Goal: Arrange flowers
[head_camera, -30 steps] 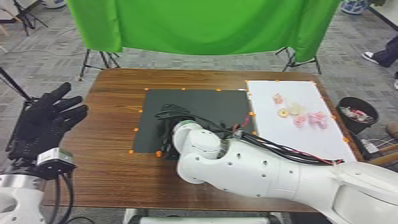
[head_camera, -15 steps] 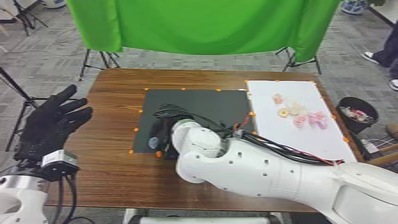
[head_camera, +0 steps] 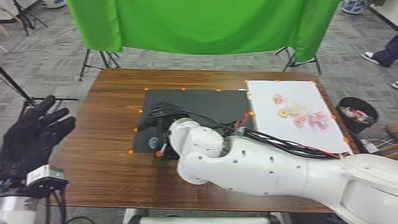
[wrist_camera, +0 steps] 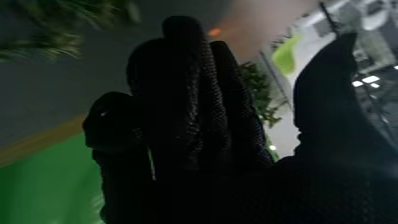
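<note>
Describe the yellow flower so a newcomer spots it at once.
On the brown wooden table, find the white sheet toward the robot's right. The yellow flower lies on it, near the left side of the small cluster. Its stronger yellow sets it apart from the pink flowers nearby.

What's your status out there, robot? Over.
Left hand open, left of table. Right hand open over dark mat. Blossoms on white sheet. Right arm partly hiding mat.

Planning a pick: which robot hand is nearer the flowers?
Right. The right robot hand is over the dark mat, left of the flowers; the left robot hand is at the table's left edge.
</note>
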